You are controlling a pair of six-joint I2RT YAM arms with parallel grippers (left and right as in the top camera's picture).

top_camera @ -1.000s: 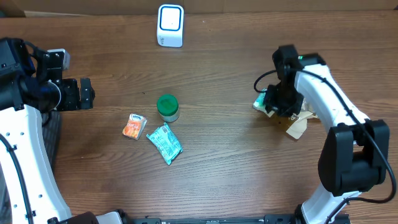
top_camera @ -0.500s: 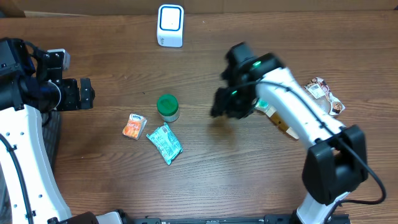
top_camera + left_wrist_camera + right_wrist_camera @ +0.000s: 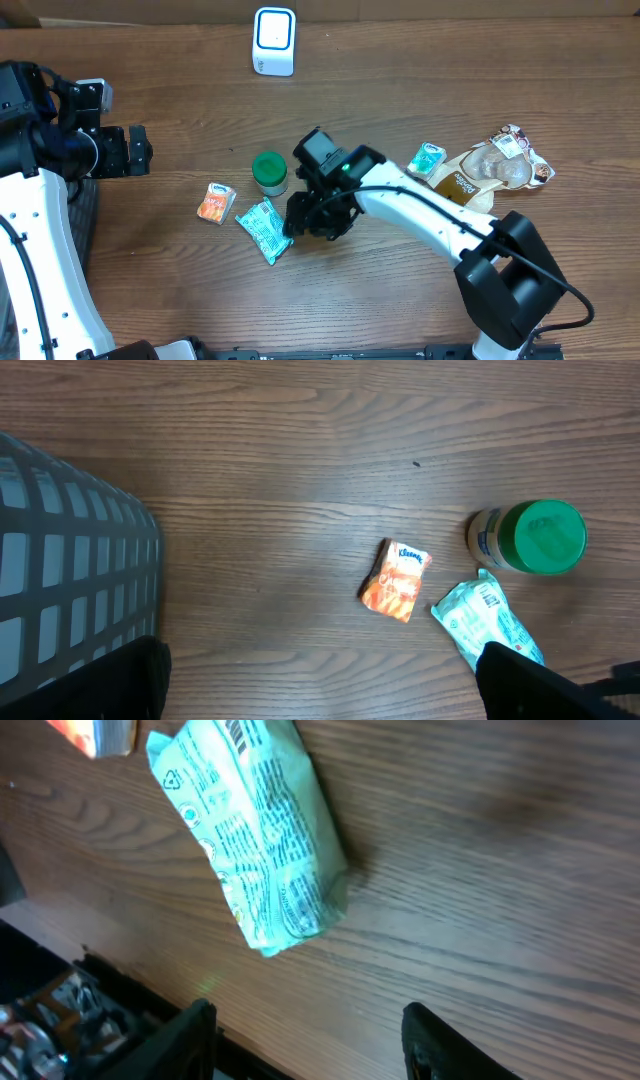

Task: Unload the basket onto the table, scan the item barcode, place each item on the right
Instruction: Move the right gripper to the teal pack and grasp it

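Packet of mint-green and white crinkled plastic (image 3: 264, 230) lies flat on the wooden table (image 3: 400, 100), just below the green-lidded jar (image 3: 269, 172) and beside the small orange tissue pack (image 3: 215, 202). 1 second ago the right gripper (image 3: 305, 215) was over at the heap of snack bags (image 3: 495, 170) on the right. Now it hangs at the packet's lower-right end, its 2 fingers (image 3: 185, 1040) spread apart with only bare wood between them, holding nothing. I take that to mean 1 item is dealt with and this packet is the next pick. Its long axis runs from upper left to lower right in the overhead view, printed face up, with what looks like barcode bars at the upper-left end. The white box scanner (image 3: 274, 40) stands well apart at the far edge. The left gripper (image 3: 135, 150) sits wide open and empty at the left, near the grey mesh basket (image 3: 60, 560).
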